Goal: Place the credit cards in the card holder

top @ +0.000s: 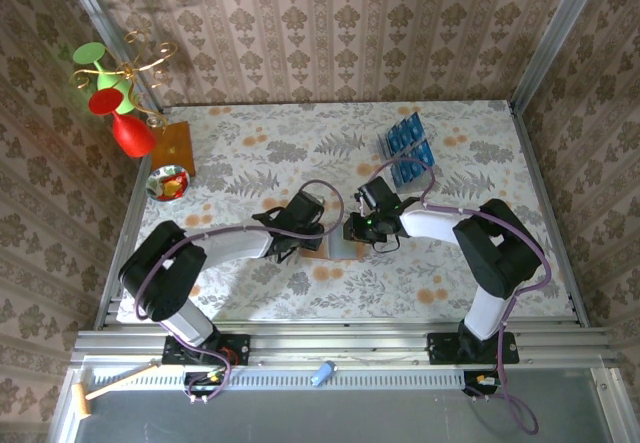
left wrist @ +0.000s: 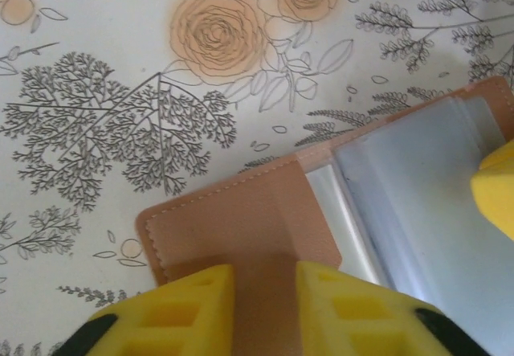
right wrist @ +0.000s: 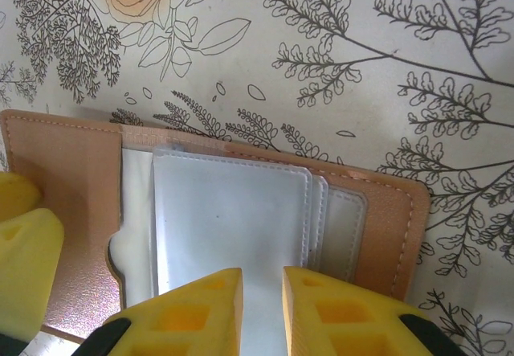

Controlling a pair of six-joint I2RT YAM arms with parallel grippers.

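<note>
Left wrist view is showing the left gripper [left wrist: 265, 312] bearing on the leather flap of the card holder [left wrist: 233, 227], which is lying open between the arms. The right gripper [right wrist: 263, 316] is bearing on its clear sleeves. Both are nearly closed; they are not pinching, perhaps merely pinning. They are likely holding it spread for the credit cards [top: 405, 145], which are standing well apart behind.

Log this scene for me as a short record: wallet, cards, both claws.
wallet: open on the table, clear sleeves showing
cards: blue, bunched at the far right, none seen in the wallet
left claw: slightly open over the wallet's leather flap
right claw: slightly open over the clear sleeves
task state: no card loaded yet
</note>
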